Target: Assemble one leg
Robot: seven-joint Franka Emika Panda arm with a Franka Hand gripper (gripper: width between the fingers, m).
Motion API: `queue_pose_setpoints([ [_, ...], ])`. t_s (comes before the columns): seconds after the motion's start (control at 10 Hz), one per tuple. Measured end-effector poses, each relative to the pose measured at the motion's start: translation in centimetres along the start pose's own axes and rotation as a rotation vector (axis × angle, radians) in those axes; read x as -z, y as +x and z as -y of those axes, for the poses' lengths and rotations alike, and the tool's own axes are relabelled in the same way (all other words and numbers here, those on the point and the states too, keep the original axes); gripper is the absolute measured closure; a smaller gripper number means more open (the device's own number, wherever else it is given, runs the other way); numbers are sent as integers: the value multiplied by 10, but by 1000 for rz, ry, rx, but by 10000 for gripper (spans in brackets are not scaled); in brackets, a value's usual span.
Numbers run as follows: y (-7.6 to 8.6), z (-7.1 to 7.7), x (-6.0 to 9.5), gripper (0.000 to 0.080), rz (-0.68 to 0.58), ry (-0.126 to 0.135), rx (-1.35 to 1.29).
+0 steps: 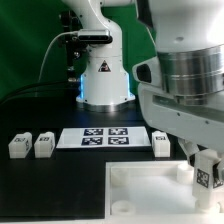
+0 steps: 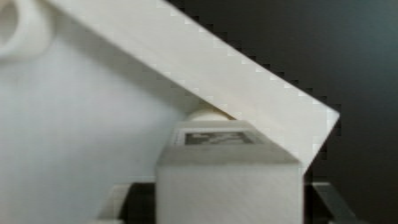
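My gripper (image 1: 204, 160) is shut on a small white leg (image 1: 207, 176) with a black-and-white tag. It holds the leg upright over the exterior view's right corner of the wide white panel (image 1: 140, 195). In the wrist view the leg (image 2: 228, 165) fills the space between my dark fingers (image 2: 135, 202), and its far end sits against the panel's raised edge (image 2: 231, 70). A round corner socket (image 2: 18, 35) shows on the panel (image 2: 80, 130). Whether the leg touches the panel I cannot tell. Three more legs lie on the table: two at the left (image 1: 18, 146) (image 1: 44, 146) and one at the right (image 1: 162, 144).
The marker board (image 1: 105, 137) lies flat behind the panel, between the loose legs. The arm's white base (image 1: 104, 75) stands at the back centre. The table is covered in black cloth (image 1: 50, 190).
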State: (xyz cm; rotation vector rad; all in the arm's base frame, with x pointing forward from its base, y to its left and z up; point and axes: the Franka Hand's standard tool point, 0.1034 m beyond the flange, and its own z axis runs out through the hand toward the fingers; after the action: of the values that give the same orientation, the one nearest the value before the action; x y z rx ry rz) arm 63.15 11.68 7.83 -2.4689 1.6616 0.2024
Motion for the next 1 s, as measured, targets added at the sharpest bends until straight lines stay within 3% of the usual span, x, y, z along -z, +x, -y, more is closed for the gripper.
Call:
queue_pose_setpoints([
  [0.2, -10, 1, -4, 505, 1, -1, -167],
  [0.4, -10, 1, -4, 505, 1, -1, -218],
  [0.5, -10, 1, -4, 402, 1, -2, -189],
  [0.6, -10, 1, -4, 227, 1, -2, -132],
  [0.7, -13, 0, -4, 227, -7, -14, -49],
  [0.8, -13, 0, -3, 166, -11, -14, 66],
  [0.9, -10, -2, 0, 155, -33, -18, 314],
  [1.0, -6, -3, 3, 155, -49, -5, 471],
])
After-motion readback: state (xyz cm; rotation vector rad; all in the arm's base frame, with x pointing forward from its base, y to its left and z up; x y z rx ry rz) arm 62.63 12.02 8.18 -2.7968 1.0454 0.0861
